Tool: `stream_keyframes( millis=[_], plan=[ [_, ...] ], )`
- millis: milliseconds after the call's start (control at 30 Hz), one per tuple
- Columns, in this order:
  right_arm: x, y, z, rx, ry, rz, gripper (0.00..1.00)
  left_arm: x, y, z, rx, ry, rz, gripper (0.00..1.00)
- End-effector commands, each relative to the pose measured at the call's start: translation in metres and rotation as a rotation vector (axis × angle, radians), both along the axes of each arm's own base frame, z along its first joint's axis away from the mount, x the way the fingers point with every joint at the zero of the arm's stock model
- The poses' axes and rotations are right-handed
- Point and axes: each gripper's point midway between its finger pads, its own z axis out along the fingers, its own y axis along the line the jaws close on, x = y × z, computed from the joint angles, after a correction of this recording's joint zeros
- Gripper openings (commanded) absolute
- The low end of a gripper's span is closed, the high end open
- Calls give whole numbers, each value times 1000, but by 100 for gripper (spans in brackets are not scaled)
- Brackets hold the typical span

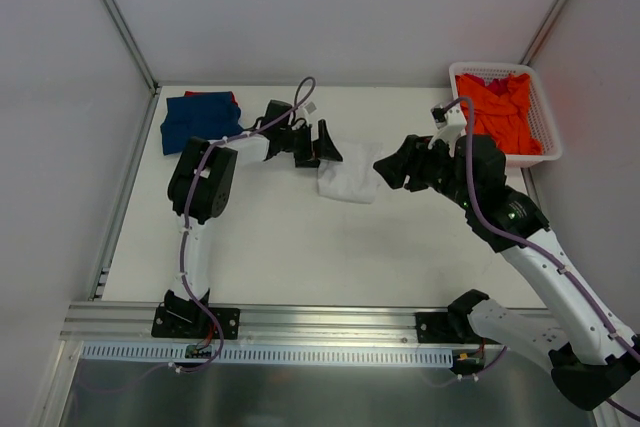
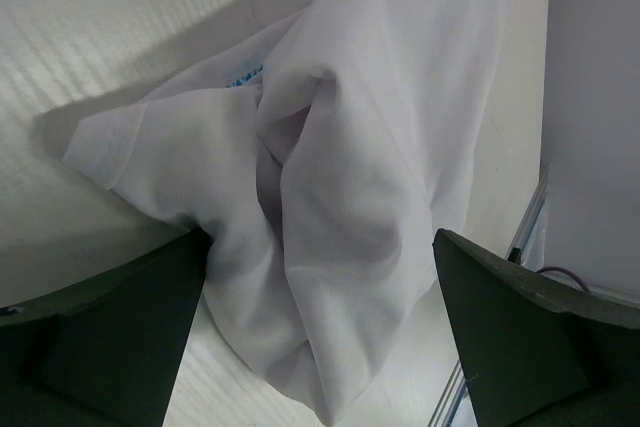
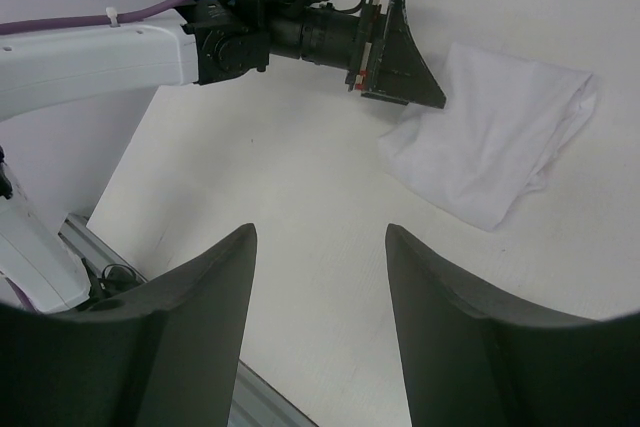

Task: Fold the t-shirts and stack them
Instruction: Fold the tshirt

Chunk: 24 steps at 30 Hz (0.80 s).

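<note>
The white t-shirt [image 1: 348, 175] lies folded in a rough square, wrinkled at its left edge, at the table's middle back. It fills the left wrist view [image 2: 350, 147] and shows in the right wrist view [image 3: 500, 142]. My left gripper [image 1: 325, 145] is open at its far left edge, jaws wide with cloth between them [image 2: 320, 237]. My right gripper [image 1: 388, 169] is open and empty beside the shirt's right edge, over bare table [image 3: 320, 232]. The dark blue t-shirt [image 1: 198, 122] lies folded at the back left on the red t-shirt [image 1: 215, 96]. The orange t-shirt [image 1: 500, 107] sits in the basket.
The white lattice basket [image 1: 546, 137] stands at the back right corner. Grey walls close the table on three sides. An aluminium rail [image 1: 300, 319] runs along the near edge, where both arm bases are bolted.
</note>
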Motion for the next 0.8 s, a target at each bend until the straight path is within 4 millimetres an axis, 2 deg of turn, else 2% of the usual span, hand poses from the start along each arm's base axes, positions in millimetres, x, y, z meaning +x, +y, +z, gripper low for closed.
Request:
stream_keyframes(
  millis=[0,67,100,133,167,200,233,467,567,600,767],
  plan=[
    [-1,0,11,38,-30,1,58,-33,-2,-38,80,105,-28,98],
    [-1,0,12,41,-34,1,58,-37,-4,-41,83,114,-35,80],
    [-1,0,12,41,-34,3,58,-38,-5,-42,82,116,-37,63],
    [-1,-1,13,42,-37,0,58,-40,-6,-44,84,123,-39,32],
    [-1,-1,13,41,-39,-1,58,-41,-6,-46,85,129,-37,24],
    [-2,-1,13,42,-40,-1,58,-42,-5,-48,87,135,-39,6],
    [-1,-2,12,40,-36,-3,58,-42,-5,-49,89,138,-38,1],
    [-2,-4,12,41,-39,-7,58,-42,-3,-52,101,141,-25,0],
    [-1,-5,7,30,-34,-15,58,-37,-4,-43,102,118,-29,0],
    [1,-6,4,24,-29,-22,58,-28,-5,-32,98,82,-24,0],
    [4,-7,-9,2,-9,-34,58,-7,3,-6,134,21,-7,0]
  ],
)
